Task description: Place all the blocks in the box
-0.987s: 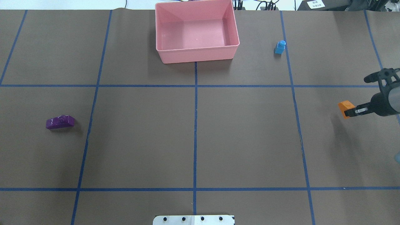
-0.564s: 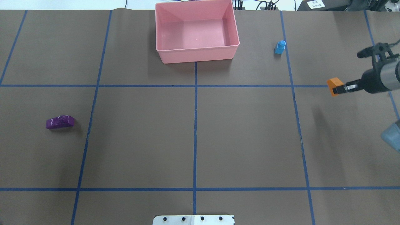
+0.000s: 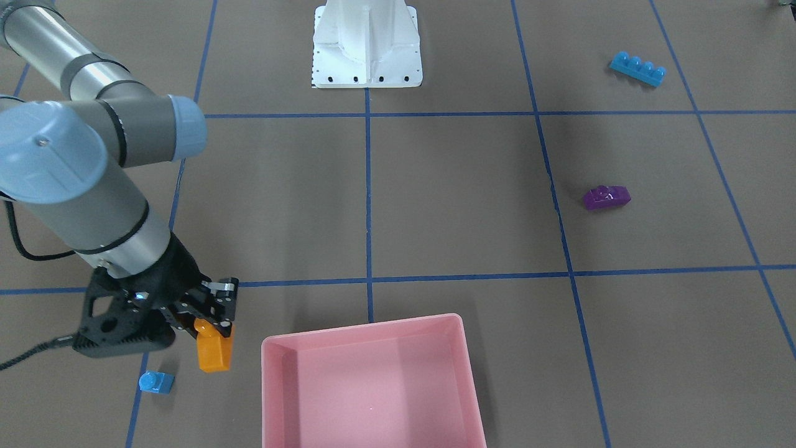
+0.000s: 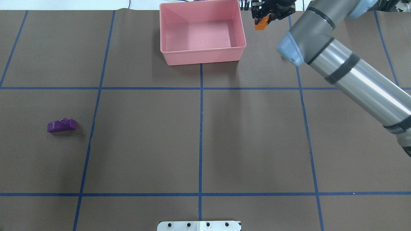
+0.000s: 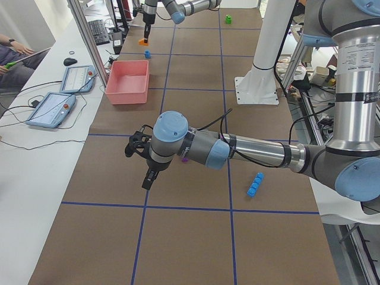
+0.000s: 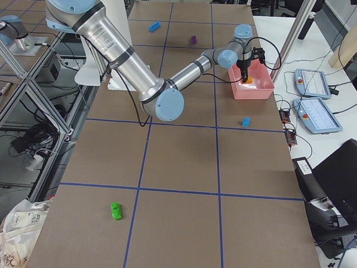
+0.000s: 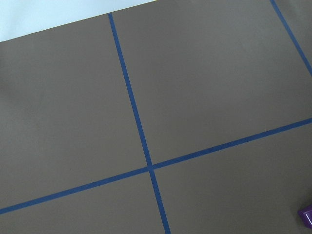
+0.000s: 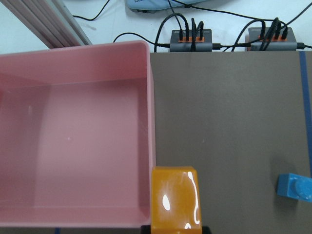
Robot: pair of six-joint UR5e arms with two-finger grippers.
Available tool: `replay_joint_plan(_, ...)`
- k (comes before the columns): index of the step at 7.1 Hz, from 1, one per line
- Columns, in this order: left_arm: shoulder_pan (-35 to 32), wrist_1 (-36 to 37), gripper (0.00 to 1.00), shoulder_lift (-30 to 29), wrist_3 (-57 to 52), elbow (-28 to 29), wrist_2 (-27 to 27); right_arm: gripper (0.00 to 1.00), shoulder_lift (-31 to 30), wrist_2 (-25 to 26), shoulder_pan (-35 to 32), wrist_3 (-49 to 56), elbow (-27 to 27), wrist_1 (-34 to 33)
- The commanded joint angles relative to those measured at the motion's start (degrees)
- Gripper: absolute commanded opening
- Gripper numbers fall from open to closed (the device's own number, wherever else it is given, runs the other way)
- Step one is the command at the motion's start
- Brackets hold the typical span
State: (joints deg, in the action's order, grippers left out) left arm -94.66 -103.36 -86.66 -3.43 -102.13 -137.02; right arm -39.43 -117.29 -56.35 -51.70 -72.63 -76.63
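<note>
My right gripper (image 3: pixel 213 316) is shut on the orange sloped block (image 3: pixel 214 352) and holds it above the table, just outside the side wall of the pink box (image 3: pixel 268 379). In the overhead view the orange block (image 4: pixel 262 23) hangs right of the box (image 4: pixel 202 58). The small blue block (image 3: pixel 155 381) lies near the gripper. The purple block (image 4: pixel 62 125) lies far left. The long blue block (image 3: pixel 637 68) and the green block (image 6: pixel 116 210) lie far off. My left gripper (image 5: pixel 148 177) shows only in the exterior left view; it is empty, but I cannot tell whether it is open or shut.
The white robot base (image 3: pixel 367 56) stands at the near table edge. Power boxes and cables (image 8: pixel 190 36) lie just past the far edge behind the box. My right arm (image 4: pixel 350 67) stretches across the right half and hides the small blue block in the overhead view.
My right arm has carried the orange block from the table's right edge up and across to beside the box's right wall. The arm now covers the small blue block overhead.
</note>
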Motion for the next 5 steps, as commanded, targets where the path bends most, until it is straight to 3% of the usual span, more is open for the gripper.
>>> replay_joint_plan(1,0.00,-0.09,1.00,-0.08,0.00,0.00,0.00,0.00,10.76,7.22,3.43,-1.04,15.36,-0.10)
replay_joint_plan(3,0.00,-1.05,1.00,-0.08,0.09,0.17,0.00,0.00,15.16,14.67,7.90,-1.12,24.77,-0.01)
replay_joint_plan(5,0.00,-1.14,1.00,0.00,0.09,0.09,0.00,0.00,15.18,17.35,9.50,-2.35,25.87,1.64)
